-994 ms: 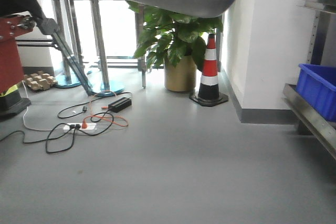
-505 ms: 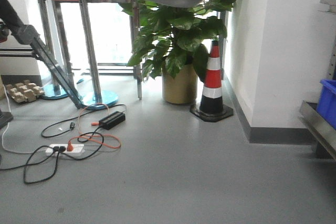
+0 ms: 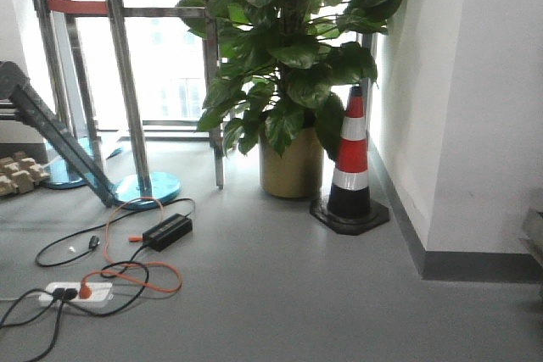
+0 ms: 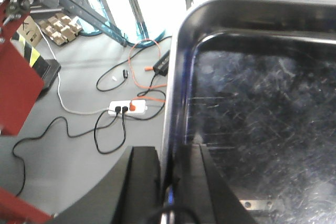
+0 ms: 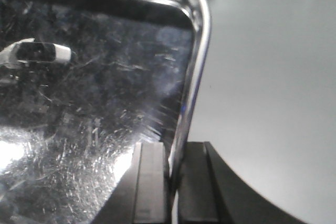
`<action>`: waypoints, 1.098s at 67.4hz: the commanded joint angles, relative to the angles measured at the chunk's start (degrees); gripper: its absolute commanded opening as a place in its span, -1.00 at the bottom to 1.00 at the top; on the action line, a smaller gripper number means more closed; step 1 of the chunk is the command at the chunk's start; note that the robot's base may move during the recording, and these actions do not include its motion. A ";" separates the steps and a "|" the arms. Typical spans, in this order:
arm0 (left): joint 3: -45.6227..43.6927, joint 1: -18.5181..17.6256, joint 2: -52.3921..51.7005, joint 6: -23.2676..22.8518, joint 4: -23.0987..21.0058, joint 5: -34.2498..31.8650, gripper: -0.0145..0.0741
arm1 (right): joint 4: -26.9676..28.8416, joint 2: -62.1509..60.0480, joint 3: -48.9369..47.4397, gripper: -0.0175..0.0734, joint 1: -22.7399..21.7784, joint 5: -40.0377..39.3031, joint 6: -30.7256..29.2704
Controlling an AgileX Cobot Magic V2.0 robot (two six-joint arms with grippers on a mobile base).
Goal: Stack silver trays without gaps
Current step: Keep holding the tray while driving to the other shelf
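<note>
Left gripper point(image 4: 169, 156) and right gripper point(image 5: 174, 153) pinch the scratched (shiny) silver tray point(image 4: 262, 103) — rim-held.

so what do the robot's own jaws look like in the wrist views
The left gripper has two flat, matte black jaws, rectangular slabs with squared tips, rising from a rounded dark body. The right gripper shows the same black pair. No cables or markings are visible; the arms themselves are out of view.
</note>
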 commanded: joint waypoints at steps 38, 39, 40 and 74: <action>-0.35 -0.71 0.68 -0.30 -0.65 -7.48 -0.71 | 0.31 -0.38 -0.69 -0.66 0.90 -13.02 -1.00; -0.35 -0.71 0.68 -0.30 -0.65 -7.48 -0.71 | 0.31 -0.38 -0.69 -0.66 0.90 -13.02 -1.00; -0.35 -0.71 0.68 -0.30 -0.65 -7.48 -0.71 | 0.31 -0.38 -0.69 -0.66 0.90 -13.02 -1.00; -0.35 -0.71 0.68 -0.30 -0.65 -7.48 -0.71 | 0.31 -0.38 -0.69 -0.66 0.90 -13.02 -1.00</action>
